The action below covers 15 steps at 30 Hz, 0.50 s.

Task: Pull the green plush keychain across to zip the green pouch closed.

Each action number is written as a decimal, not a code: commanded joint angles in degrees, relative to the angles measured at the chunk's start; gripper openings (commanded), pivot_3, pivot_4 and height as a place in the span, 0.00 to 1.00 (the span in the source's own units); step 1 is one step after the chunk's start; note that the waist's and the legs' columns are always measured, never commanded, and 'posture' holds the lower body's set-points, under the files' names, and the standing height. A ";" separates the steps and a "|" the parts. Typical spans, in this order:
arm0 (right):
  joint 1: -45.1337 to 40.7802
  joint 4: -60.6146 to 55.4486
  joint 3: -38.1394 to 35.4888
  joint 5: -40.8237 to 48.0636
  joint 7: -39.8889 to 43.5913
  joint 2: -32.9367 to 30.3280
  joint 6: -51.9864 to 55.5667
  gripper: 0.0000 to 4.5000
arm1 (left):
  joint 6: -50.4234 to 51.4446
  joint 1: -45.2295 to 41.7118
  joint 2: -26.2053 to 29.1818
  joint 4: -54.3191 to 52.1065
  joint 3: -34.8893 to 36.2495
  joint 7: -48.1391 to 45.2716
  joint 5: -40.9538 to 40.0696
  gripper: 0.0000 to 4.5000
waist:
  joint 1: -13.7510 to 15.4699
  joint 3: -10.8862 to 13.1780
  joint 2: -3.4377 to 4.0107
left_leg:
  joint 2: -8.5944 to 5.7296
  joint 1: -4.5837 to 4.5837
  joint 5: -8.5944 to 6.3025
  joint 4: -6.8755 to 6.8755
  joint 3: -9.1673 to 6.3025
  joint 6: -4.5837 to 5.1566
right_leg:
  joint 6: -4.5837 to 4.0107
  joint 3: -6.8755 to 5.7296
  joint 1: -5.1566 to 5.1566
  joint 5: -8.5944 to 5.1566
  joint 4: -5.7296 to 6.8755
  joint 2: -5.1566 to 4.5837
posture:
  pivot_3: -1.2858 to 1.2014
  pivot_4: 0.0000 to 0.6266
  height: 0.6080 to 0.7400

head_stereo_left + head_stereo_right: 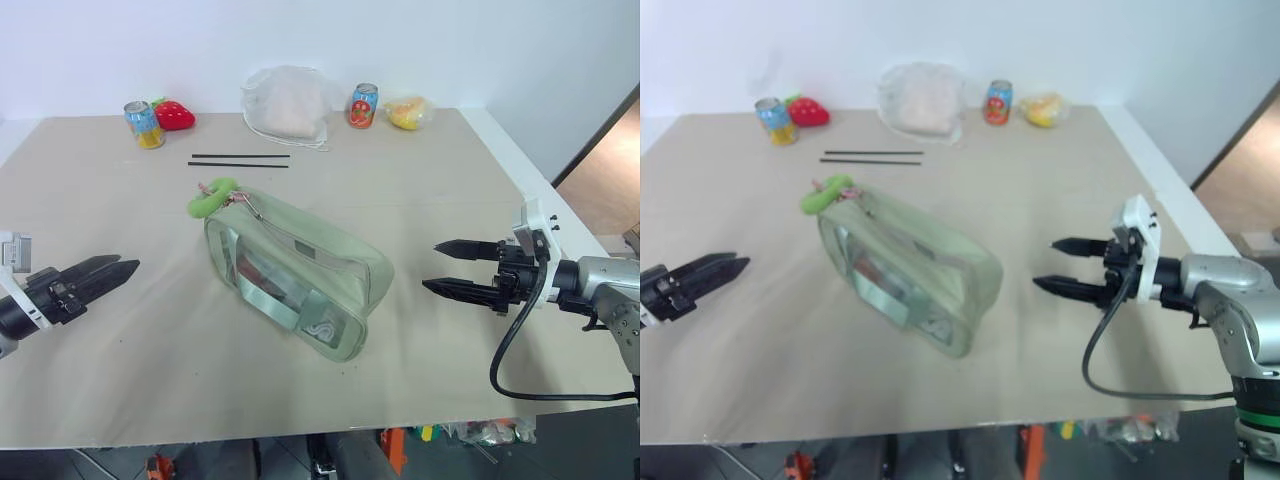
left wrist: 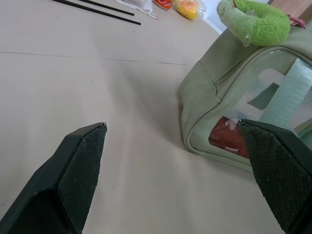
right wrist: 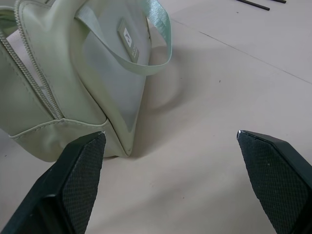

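Beige tabletop [image 1: 120, 380], white wall behind. Green pouch [image 1: 300, 275] lying mid-table, zipper apparently still open; green plush keychain [image 1: 212, 197] at its far-left end. Left gripper [image 1: 105, 272] spread, empty, well left of pouch. Right gripper [image 1: 458, 268] spread, empty, near pouch's right end. Advised: steady right end, pinch keychain, draw straight along zipper.

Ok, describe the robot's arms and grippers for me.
Each gripper, left and right, has two long, tapered black fingers with textured inner pads. The right arm has a silver-grey forearm, a white bracket at the wrist, and a loose black cable looping beneath.
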 commanded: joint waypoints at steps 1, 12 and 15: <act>-1.09 -0.66 0.01 -0.76 0.55 -0.60 -1.37 0.99 | -0.06 -1.98 1.28 -2.47 1.66 0.29 -1.09 1.00 | 0.01 0.00 0.00 | 0.00 0.00 0.00 0.00 0.00 0.00 | 0.00 0.00 0.00 0.00 0.00 0.00 | 0.52 0.24 1.00; -15.80 -12.23 -3.73 21.30 3.02 -2.47 11.85 0.99 | -0.82 -9.12 2.43 -13.70 0.72 -8.24 -7.92 1.00 | -0.11 0.04 -0.03 | 0.02 -0.09 -0.03 -0.01 0.10 -0.05 | 0.04 0.14 0.02 0.02 0.00 0.09 | 0.52 0.24 1.00; -15.44 -18.23 -1.89 27.05 1.33 -1.72 15.08 0.99 | -0.02 -9.73 2.65 -17.13 0.98 -10.38 -10.74 1.00 | 0.03 0.04 -0.03 | 0.08 -0.08 -0.06 -0.03 0.05 -0.08 | 0.00 0.11 -0.01 -0.05 0.01 0.14 | 0.52 0.24 1.00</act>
